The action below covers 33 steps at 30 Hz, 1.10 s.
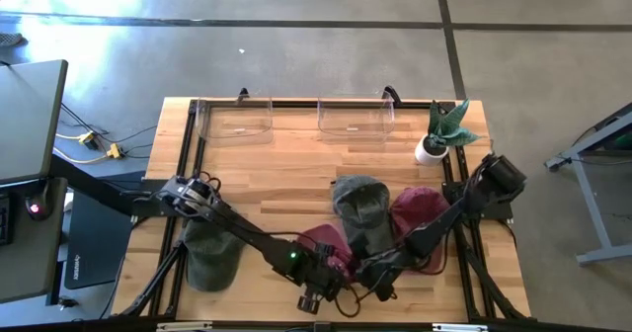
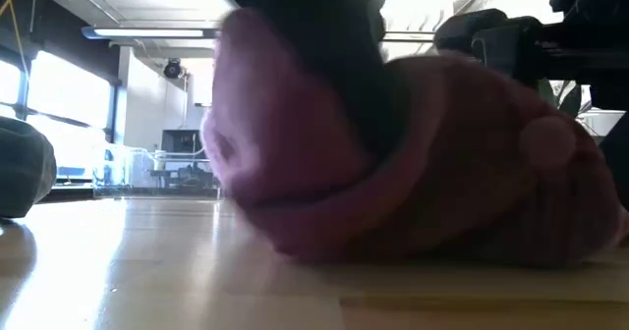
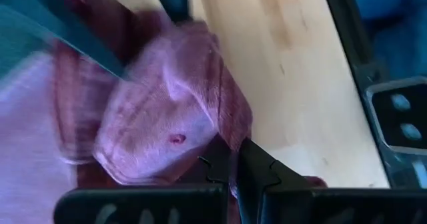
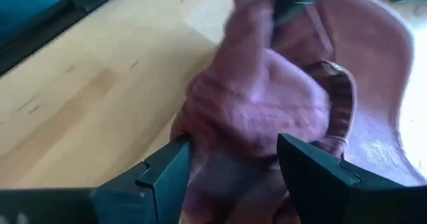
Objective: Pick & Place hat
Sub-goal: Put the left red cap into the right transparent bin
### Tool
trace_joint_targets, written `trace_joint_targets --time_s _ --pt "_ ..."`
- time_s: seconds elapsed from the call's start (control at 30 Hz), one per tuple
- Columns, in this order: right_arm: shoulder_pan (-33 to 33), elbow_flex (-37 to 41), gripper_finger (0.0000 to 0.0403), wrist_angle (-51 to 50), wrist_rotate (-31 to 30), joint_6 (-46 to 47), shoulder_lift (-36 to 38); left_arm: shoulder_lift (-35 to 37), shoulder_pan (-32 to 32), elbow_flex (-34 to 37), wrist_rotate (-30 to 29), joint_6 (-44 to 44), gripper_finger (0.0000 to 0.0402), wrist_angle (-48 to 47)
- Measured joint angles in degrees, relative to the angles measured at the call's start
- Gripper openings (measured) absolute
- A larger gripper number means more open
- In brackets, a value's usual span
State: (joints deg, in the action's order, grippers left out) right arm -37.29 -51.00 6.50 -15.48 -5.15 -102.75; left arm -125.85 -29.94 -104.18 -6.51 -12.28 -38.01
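A pink cloth hat [image 1: 324,245] lies on the wooden table near its near edge, at the middle. Both grippers are at it. My left gripper [image 3: 235,159] comes in from the table's left and is shut at the hat's edge. My right gripper [image 4: 233,144] comes in from the right and is open, with a raised bunch of the hat [image 4: 267,97] between its two fingers. In the low view the hat [image 2: 413,173] rests on the table by its underside, and a dark gripper covers its top. My left gripper pinches a fold of the pink hat's cloth between its two shut fingers, slanting down from the table's left. One layer or several, I cannot tell. The hat's underside lies on the table. Whether my right gripper's open fingers [image 4: 167,167] touch the cloth cannot be told.
A dark green hat [image 1: 212,258] lies at the near left, a grey-green hat [image 1: 357,202] at the middle and a maroon hat [image 1: 420,213] to its right. Two clear bins [image 1: 235,120] [image 1: 355,117] stand along the far edge. A potted plant [image 1: 444,129] stands at the far right.
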Motion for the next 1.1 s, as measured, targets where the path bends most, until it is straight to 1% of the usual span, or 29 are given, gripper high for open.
trace_joint_targets --time_s 0.1,0.2,0.3,0.37,0.43,0.5,0.6,0.73,0.8,0.9,0.97,1.1 --pt "-0.27 -3.22 0.0205 -6.32 1.92 -0.84 -0.24 0.03 -0.02 -0.05 -1.88 0.25 0.0001 -0.74" --pt "-1.00 -5.61 0.0200 -15.04 -0.44 0.27 1.47 0.03 0.25 -0.05 -3.89 -0.71 0.0001 -1.14" --pt "-1.18 -6.21 0.0206 -19.93 -2.39 6.49 4.20 0.03 1.17 -0.05 -7.79 -5.37 0.0001 -1.12" --pt "-0.94 -5.63 0.0218 -21.22 -2.02 10.41 5.67 0.03 2.39 -0.05 -9.58 -9.76 0.0001 -0.93" --pt "-0.79 -4.21 0.0235 -20.84 -1.25 11.93 6.78 0.03 3.55 -0.05 -10.13 -13.21 0.0001 -0.95" --pt "-0.87 -2.68 0.0252 -18.44 -1.47 12.83 6.89 0.03 4.37 -0.05 -10.15 -14.32 0.0001 -0.68" --pt "-0.90 0.83 0.0264 -10.61 -6.05 14.89 6.13 0.03 5.20 -0.05 -10.17 -14.58 0.0001 0.13" --pt "-1.26 4.97 0.0259 -1.25 -12.61 17.29 5.17 0.03 5.28 -0.05 -9.75 -14.75 0.0001 1.84" --pt "-1.34 6.40 0.0245 1.93 -14.45 19.06 5.15 0.05 5.19 -0.05 -8.98 -14.77 0.0001 2.02" --pt "-1.14 7.64 0.0201 4.02 -12.20 18.55 5.17 0.07 4.72 -0.24 -6.98 -14.29 0.0001 0.98" --pt "-0.45 7.79 0.0153 6.16 -7.74 16.97 5.17 0.07 4.32 -1.47 -5.89 -12.57 0.0001 -1.10" --pt "1.40 7.75 0.0045 11.20 7.37 14.45 5.17 0.22 4.01 -4.38 -5.79 -9.18 0.0006 -2.88"
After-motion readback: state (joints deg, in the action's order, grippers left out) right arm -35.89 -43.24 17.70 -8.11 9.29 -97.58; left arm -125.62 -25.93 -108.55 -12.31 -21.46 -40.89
